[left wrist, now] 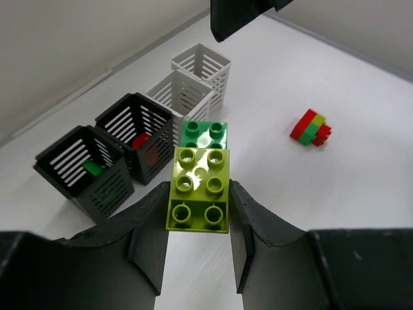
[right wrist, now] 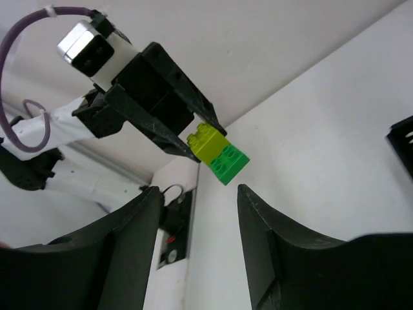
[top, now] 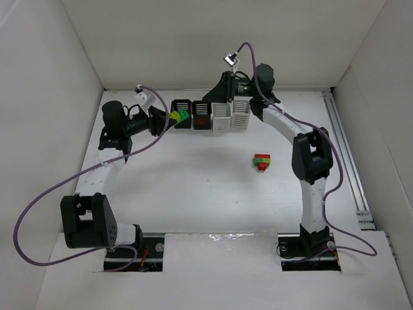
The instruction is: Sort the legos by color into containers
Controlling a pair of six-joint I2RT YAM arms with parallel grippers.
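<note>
My left gripper (left wrist: 199, 192) is shut on a yellow-green lego (left wrist: 199, 187) with a green lego (left wrist: 204, 134) stuck to its far end. It holds them in the air beside the row of containers, as the top view (top: 170, 117) also shows. The row runs black basket (left wrist: 84, 187), black basket (left wrist: 129, 119), white basket (left wrist: 184, 97), white basket (left wrist: 201, 68). The first black one holds a green lego (left wrist: 93, 169), the second a red lego (left wrist: 143, 141). A red-and-green stack (top: 262, 161) lies on the table. My right gripper (right wrist: 199, 219) is open and empty, above the baskets, facing the held stack (right wrist: 216, 154).
White walls enclose the table at the back and both sides. A metal rail (top: 348, 161) runs along the right edge. Purple cables (top: 39, 200) loop off both arms. The right arm's elbow (top: 311, 155) stands just right of the loose stack.
</note>
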